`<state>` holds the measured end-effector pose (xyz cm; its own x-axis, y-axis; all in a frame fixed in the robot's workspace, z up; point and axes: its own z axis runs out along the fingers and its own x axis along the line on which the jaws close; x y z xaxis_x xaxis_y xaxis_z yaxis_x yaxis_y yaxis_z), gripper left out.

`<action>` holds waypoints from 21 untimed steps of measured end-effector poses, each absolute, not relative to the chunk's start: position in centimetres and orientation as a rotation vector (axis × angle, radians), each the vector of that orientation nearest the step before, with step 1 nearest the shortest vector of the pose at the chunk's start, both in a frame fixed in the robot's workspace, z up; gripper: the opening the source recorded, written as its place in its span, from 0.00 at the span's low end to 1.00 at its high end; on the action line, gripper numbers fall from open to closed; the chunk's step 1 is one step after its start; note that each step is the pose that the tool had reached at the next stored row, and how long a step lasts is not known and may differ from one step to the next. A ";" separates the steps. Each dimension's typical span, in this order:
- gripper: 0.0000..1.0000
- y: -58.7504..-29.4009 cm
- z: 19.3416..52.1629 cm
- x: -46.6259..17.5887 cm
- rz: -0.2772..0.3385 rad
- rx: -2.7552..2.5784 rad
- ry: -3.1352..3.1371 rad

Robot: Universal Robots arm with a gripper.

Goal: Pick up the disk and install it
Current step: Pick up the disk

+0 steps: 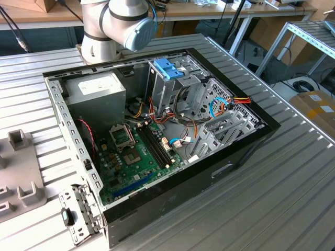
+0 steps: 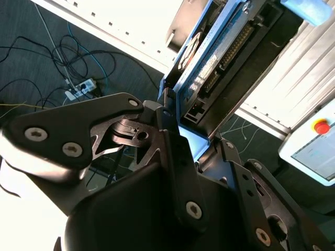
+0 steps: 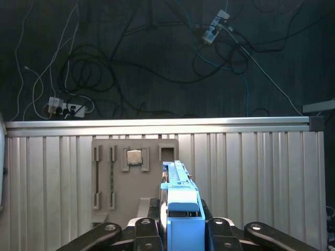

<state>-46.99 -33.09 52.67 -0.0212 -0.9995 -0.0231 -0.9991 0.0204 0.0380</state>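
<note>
Over the fixture tray [image 3: 133, 196], the gripper [image 3: 180, 235] is clamping the disk [image 3: 181, 197] edge-on, needing a square, firm hold.

Open computer case [image 1: 183, 193], green motherboard [image 1: 131, 162], grey power supply [image 1: 97, 94], ribbed table [image 1: 282, 198]

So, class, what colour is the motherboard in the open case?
The motherboard is green, best seen in the exterior view.
</note>
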 end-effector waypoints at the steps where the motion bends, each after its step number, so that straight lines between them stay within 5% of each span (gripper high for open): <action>1: 0.37 -33.1 52.7 -47.0 -0.068 2.191 -2.237; 21: 0.37 -33.1 53.7 -47.0 -0.068 2.191 -2.237</action>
